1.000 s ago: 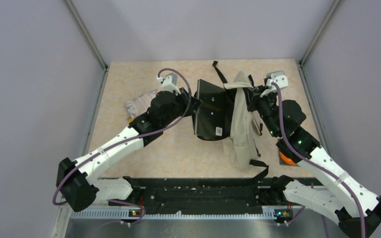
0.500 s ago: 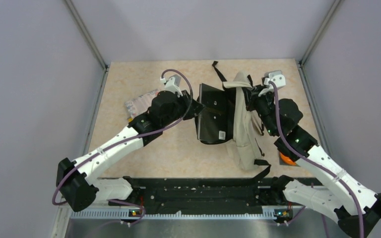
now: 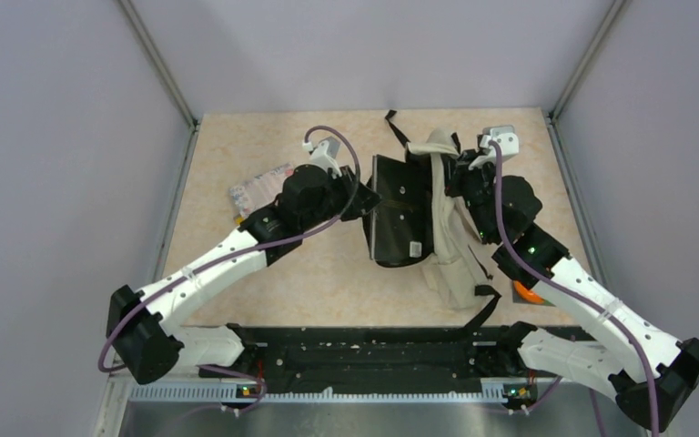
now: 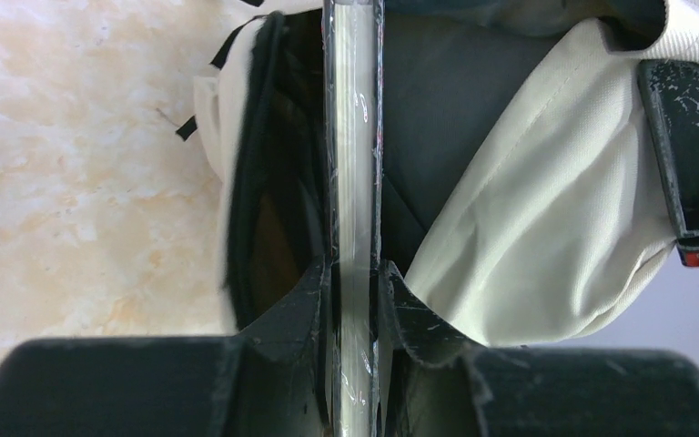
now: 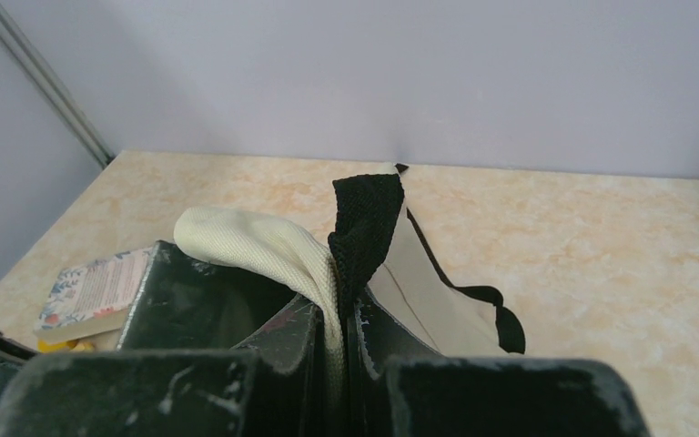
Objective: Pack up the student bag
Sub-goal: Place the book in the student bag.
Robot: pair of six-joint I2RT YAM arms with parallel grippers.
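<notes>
The cream student bag (image 3: 449,250) lies in the middle right of the table with its opening facing left. My left gripper (image 3: 365,201) is shut on the edge of a flat black plastic-wrapped notebook (image 3: 399,217), whose far part is inside the bag's mouth. In the left wrist view my left gripper (image 4: 353,269) pinches the notebook's thin edge (image 4: 353,127), between the dark interior (image 4: 437,118) and cream fabric (image 4: 555,200). My right gripper (image 3: 455,176) is shut on the bag's top. In the right wrist view my right gripper (image 5: 339,309) clamps the cream handle (image 5: 255,241) and black mesh strap (image 5: 366,223).
A floral-covered book (image 3: 260,188) lies at the left of the table, also in the right wrist view (image 5: 91,287), with a small yellow item (image 3: 239,218) beside it. An orange object (image 3: 527,293) sits under my right arm. Black straps (image 3: 403,135) trail toward the back wall.
My left gripper has moved right, carrying the notebook further into the bag's mouth. My right gripper has barely moved with the bag's top, and the bag has slid slightly.
</notes>
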